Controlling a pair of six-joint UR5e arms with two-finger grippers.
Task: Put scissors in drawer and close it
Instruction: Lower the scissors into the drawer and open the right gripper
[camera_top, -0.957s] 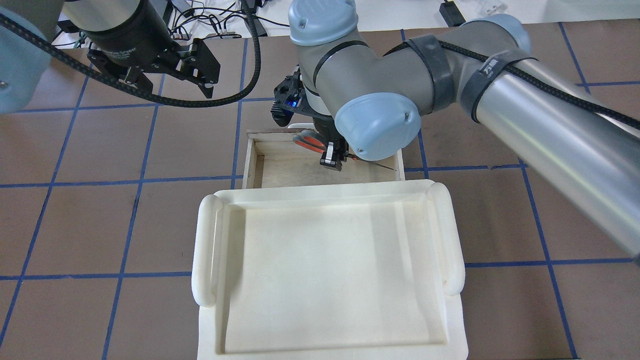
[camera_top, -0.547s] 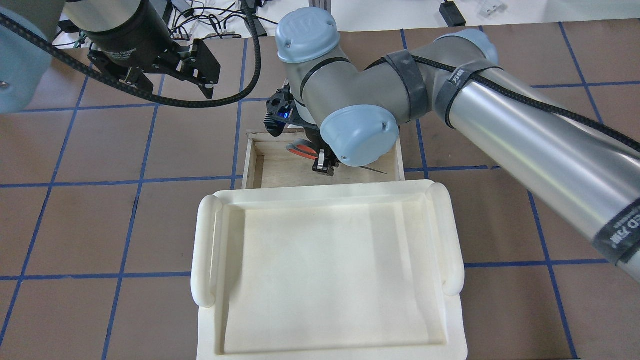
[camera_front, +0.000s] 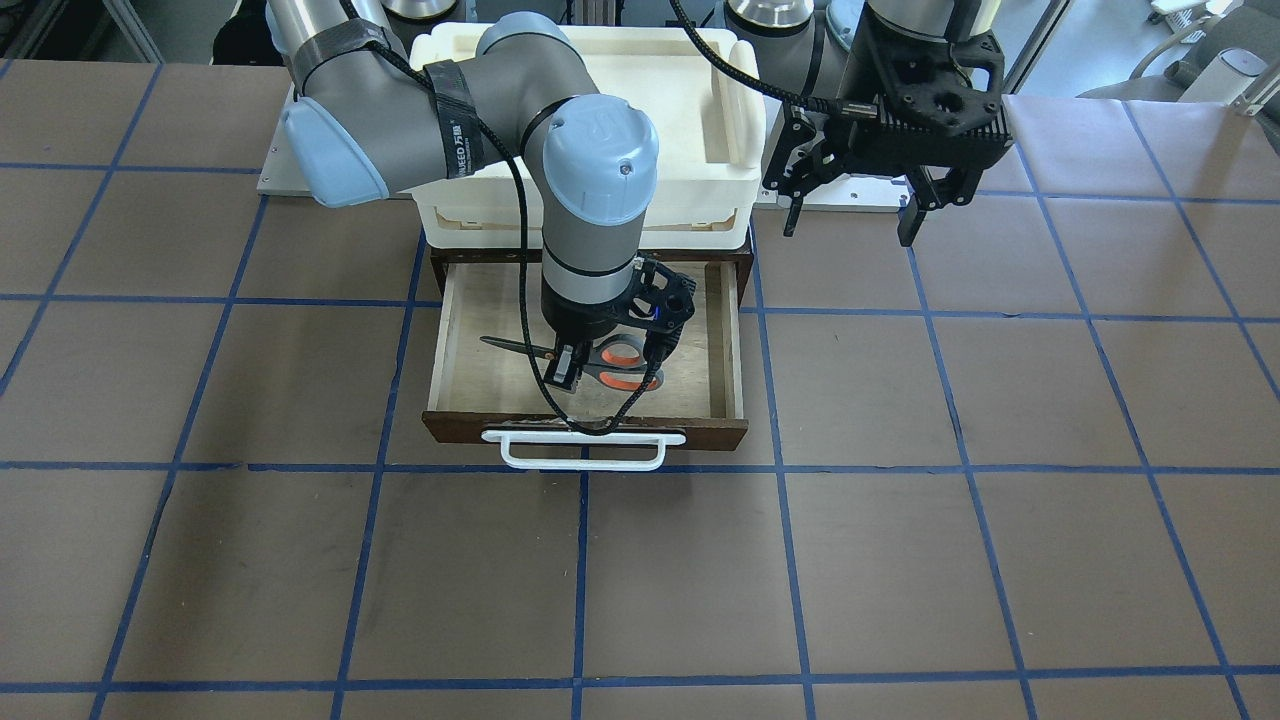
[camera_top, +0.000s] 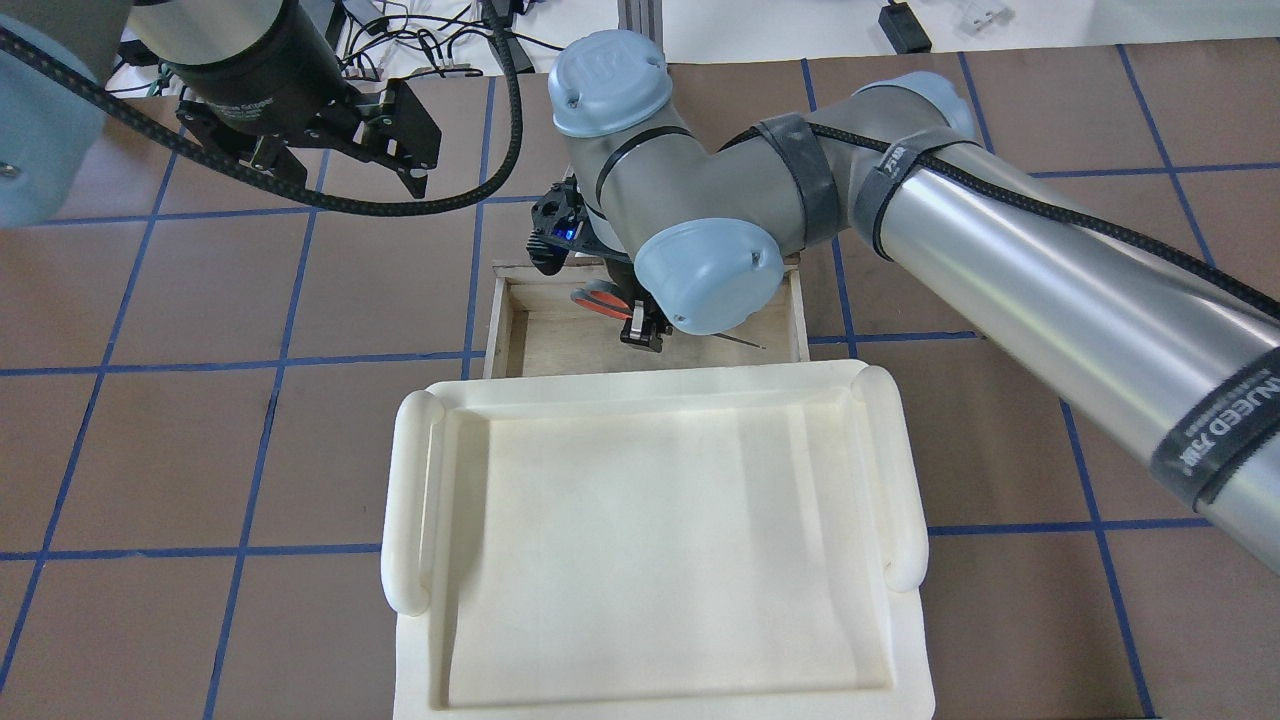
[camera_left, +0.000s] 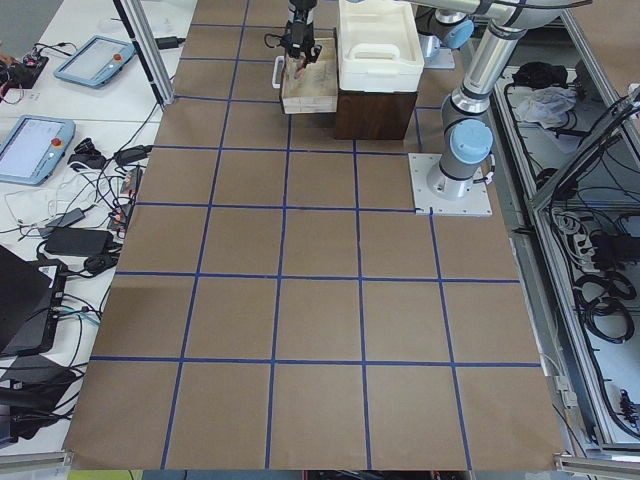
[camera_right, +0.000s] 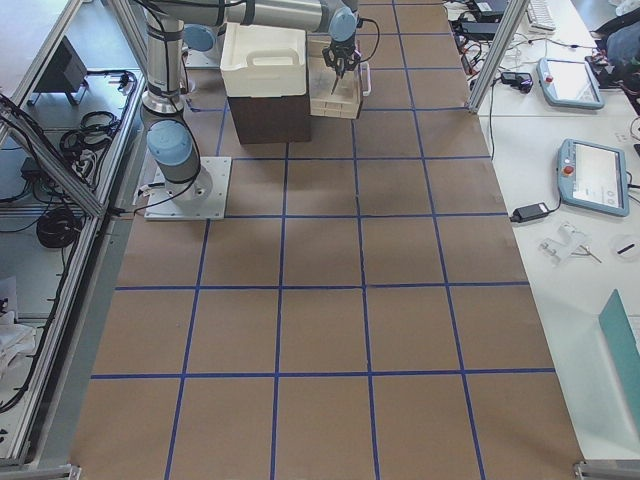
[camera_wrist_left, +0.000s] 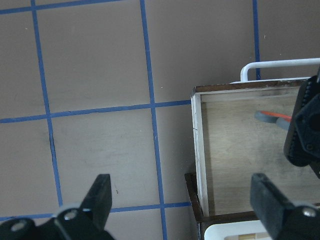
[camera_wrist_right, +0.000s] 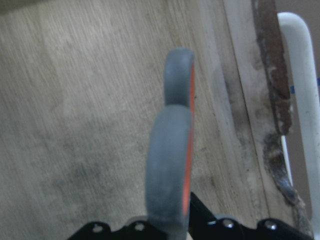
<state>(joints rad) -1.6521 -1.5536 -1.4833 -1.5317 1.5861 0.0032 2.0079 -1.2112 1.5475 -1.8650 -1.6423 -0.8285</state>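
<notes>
The drawer (camera_front: 692, 340) stands pulled open, with a pale plywood floor, a dark brown front and a white bar handle (camera_front: 585, 450). My right gripper (camera_front: 565, 378) reaches down into it and is shut on the scissors (camera_front: 625, 365) at the pivot. The grey and orange-red handles point toward one side of the drawer, and the blades (camera_front: 505, 345) point toward the other. In the overhead view the scissors (camera_top: 597, 296) show under the right gripper (camera_top: 645, 335), inside the drawer (camera_top: 530, 335). The right wrist view shows the handles (camera_wrist_right: 172, 150) edge-on above the drawer floor. My left gripper (camera_top: 300, 160) hangs open and empty beside the drawer.
A white plastic tray (camera_top: 410, 500) sits on top of the dark cabinet that holds the drawer. The brown table has blue grid lines (camera_front: 580, 590). In the left wrist view the drawer's side wall (camera_wrist_left: 197, 150) lies between the left gripper's spread fingers (camera_wrist_left: 100, 195).
My right arm has moved down, carrying the scissors lower into the drawer. The left arm has not moved.
</notes>
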